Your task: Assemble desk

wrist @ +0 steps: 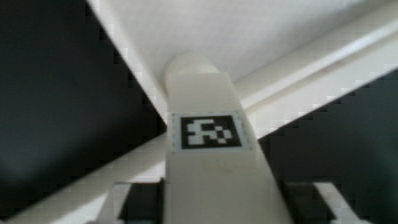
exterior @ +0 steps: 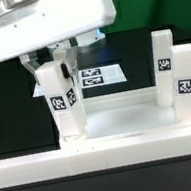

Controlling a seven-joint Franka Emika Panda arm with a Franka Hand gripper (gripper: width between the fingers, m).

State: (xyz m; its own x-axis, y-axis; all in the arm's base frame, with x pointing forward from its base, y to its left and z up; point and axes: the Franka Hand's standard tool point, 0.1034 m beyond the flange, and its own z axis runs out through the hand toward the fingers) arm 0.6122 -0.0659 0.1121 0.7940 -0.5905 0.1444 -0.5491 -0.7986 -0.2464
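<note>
The gripper (exterior: 60, 67) clamps a stiff, light leg (exterior: 58, 102) near its top, over the tabletop's (exterior: 128, 116) corner.

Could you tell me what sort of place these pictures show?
Probably a robotics lab bench: a black tabletop, a flat white marker board of printed tags, and white plastic square legs bearing black-and-white tags, one between the robot gripper's fingers.

Exterior view faces the desk (exterior: 138, 116) closely; wrist view looks down one leg (wrist: 210, 140).
</note>
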